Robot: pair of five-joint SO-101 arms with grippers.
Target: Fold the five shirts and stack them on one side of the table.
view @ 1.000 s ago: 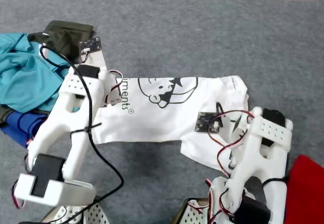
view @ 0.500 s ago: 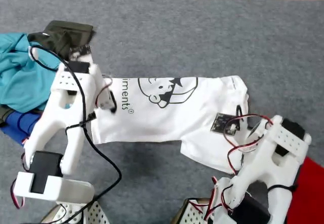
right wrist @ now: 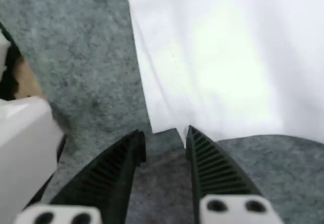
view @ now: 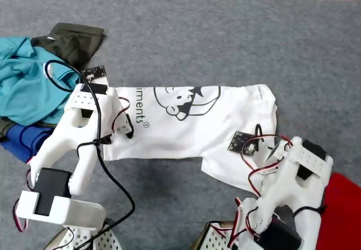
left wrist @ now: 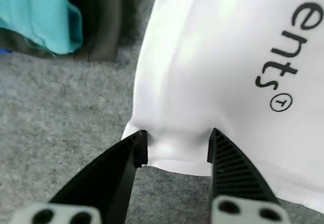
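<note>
The white shirt (view: 192, 123) lies spread flat across the middle of the bench (view: 225, 41), print side up, its length running between the left and right edges. My left end effector (left wrist: 177, 145) sits at the shirt's near-left corner with its jaws about half open. The corner of the hem lies between the two tips, and the cloth is not pinched. My right end effector (right wrist: 164, 142) is low at the shirt's near-right corner, where the white cloth juts toward the near edge. Its jaws stand narrowly parted, gripping nothing — a small notch of the white edge falls in the gap, with grey bench below it.

Just beyond the white shirt's left end, a teal shirt (view: 25, 86) is heaped by the bench's left edge. A blue shirt (view: 22, 140) pokes out from under its near side. A dark olive shirt (view: 73, 38) is bunched beside the teal one, toward the far edge. A red shirt (view: 341, 210) lies at the near-right corner — close beside my right arm.
</note>
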